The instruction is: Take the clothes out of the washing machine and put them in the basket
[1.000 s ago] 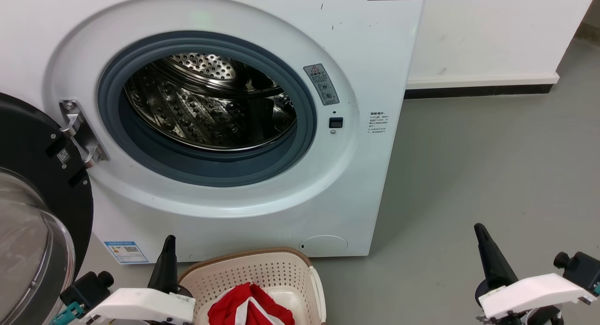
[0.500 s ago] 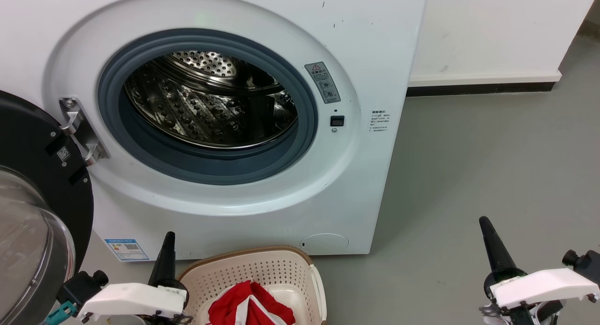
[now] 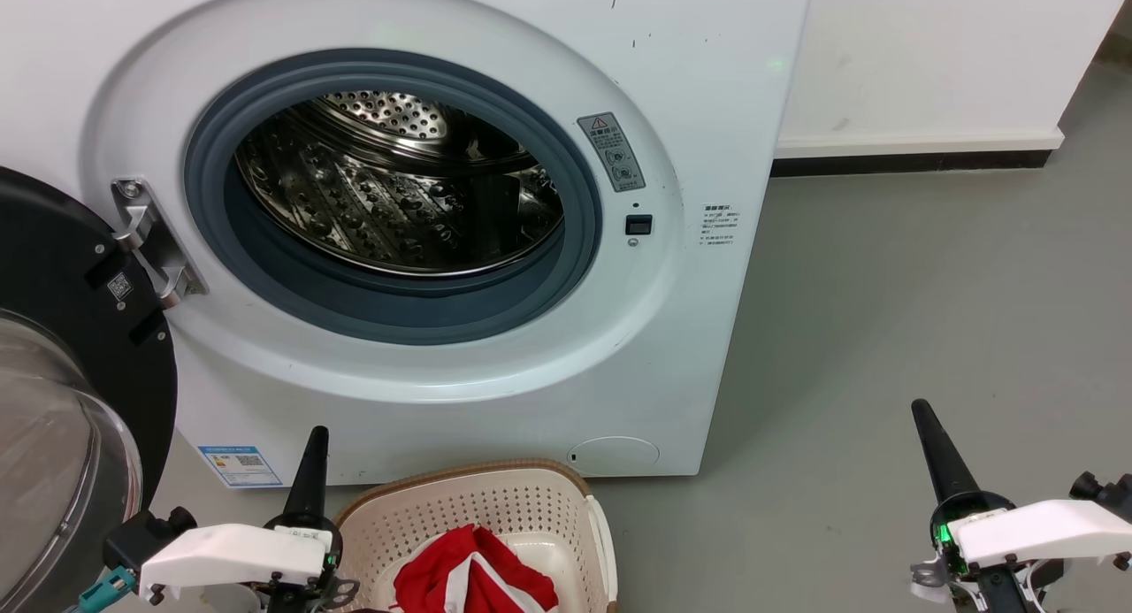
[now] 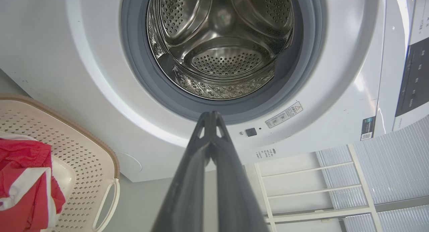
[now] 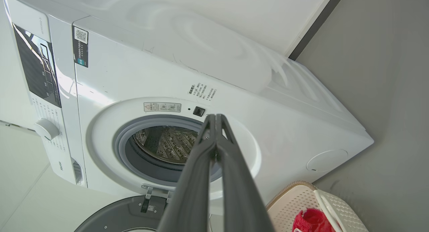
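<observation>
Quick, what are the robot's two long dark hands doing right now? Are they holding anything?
Left hand: closed, holding nothing.
Right hand: closed, holding nothing.

The clothes [image 3: 442,576] lie in the basket [image 3: 482,507], which stands before the washing machine [image 3: 681,365].

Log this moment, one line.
washer: empty, door open | clothes: in basket | left claw: shut | right claw: shut
</observation>
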Tool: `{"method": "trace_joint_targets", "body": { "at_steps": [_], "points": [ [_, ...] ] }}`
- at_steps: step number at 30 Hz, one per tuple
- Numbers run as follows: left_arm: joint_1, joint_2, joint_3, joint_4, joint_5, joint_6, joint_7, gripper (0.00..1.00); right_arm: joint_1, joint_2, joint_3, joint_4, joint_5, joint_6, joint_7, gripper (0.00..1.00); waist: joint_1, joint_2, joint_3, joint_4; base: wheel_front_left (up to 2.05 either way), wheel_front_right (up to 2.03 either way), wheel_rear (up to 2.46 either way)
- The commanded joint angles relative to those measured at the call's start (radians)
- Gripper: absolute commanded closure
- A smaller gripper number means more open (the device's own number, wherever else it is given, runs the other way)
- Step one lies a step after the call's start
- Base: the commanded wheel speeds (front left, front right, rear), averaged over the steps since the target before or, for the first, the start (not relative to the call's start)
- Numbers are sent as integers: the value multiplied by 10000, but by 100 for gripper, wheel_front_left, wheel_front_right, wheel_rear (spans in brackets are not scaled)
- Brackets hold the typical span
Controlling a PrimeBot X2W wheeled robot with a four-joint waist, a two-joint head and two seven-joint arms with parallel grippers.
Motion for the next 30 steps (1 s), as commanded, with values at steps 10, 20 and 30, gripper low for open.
{"method": "trace_joint_targets", "body": {
  "at_steps": [10,20,30],
  "points": [
    [-376,4,150,108,-1105,-166,262,100,-357,-44,-141,98,1134,1,126,100,0,0,52,21,0,0,0],
    [-476,3,230,230,-1898,-238,431,100,-461,-30,-230,201,1932,1,240,100,0,0,98,39,0,0,0],
    [-610,-1,332,384,-2852,-322,641,100,-570,-6,-354,330,2910,1,370,100,0,0,158,63,0,0,0]
  ]
}}
